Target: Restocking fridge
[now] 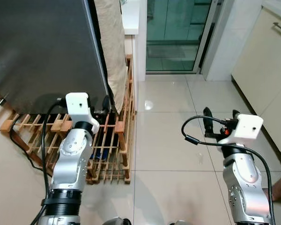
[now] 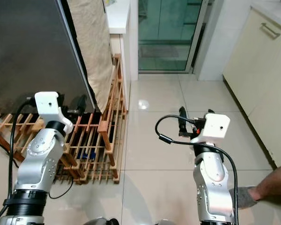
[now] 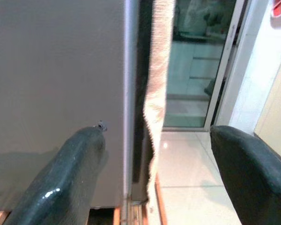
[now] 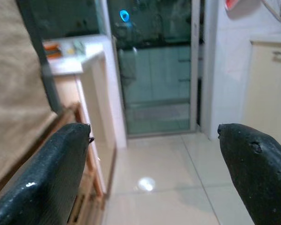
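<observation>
No legible text, labels or numbers anywhere.

Even, bright indoor light; a white glare spot sits on the glossy pale floor tiles (image 1: 148, 105). Head views are sharp, while both wrist views look soft, their near black fingers (image 4: 42, 183) blurred

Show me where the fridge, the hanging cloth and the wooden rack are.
fridge (image 1: 42, 51), left eye view, on its grey door.
hanging cloth (image 1: 113, 42), left eye view, on its middle.
wooden rack (image 2: 113, 89), right eye view, on its upright end frame.
</observation>
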You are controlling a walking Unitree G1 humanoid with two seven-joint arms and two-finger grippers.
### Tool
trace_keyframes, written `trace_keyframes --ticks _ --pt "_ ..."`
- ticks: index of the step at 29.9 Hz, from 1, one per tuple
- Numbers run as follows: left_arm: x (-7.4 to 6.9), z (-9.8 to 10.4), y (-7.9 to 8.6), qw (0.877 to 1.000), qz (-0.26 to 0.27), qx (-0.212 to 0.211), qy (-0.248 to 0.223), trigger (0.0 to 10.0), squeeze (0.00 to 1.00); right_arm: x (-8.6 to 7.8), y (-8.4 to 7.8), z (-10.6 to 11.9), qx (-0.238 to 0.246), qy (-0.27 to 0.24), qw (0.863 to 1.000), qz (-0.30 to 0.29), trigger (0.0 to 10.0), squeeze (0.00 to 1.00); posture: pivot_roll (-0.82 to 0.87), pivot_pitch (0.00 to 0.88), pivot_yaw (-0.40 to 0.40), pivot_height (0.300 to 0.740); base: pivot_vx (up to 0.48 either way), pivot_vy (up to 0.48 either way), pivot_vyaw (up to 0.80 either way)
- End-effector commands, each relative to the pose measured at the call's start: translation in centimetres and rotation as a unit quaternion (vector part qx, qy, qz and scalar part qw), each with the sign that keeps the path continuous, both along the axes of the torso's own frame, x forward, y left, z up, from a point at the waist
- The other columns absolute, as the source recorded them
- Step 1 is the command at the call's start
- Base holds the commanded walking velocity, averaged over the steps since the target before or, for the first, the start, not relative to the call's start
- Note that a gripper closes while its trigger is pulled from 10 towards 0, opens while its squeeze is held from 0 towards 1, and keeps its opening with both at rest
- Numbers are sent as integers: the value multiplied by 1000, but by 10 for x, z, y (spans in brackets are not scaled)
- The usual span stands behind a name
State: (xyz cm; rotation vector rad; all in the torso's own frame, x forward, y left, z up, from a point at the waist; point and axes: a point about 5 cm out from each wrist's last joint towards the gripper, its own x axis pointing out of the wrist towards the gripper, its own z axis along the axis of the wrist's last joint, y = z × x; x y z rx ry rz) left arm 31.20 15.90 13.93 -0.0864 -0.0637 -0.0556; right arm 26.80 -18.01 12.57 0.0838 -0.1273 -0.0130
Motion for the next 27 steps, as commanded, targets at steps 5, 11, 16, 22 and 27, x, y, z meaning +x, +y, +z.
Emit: trace_keyframes --ticks 5,11,16,22,27 --pt "1 18 5 999 30 8 -32 10000 0 5 3 5 -5 -7 1000 12 10000 0 -77 0 61 740 361 -311 0" --pt "1 23 8 998 51 9 -41 10000 0 8 6 4 -8 -3 1000 24 10000 0 -75 0 54 740 407 -221 0" --pt "4 27 1 998 39 15 -47 10000 0 11 6 5 -12 -4 999 31 10000 0 -76 0 52 740 0 0 0" --pt "19 37 -7 999 20 8 -44 10000 0 12 7 6 -12 -4 999 36 10000 0 -75 0 53 740 0 0 0" --pt "32 51 -21 999 -5 10 -52 10000 0 13 11 4 -11 -2 999 42 10000 0 -76 0 53 740 0 0 0"
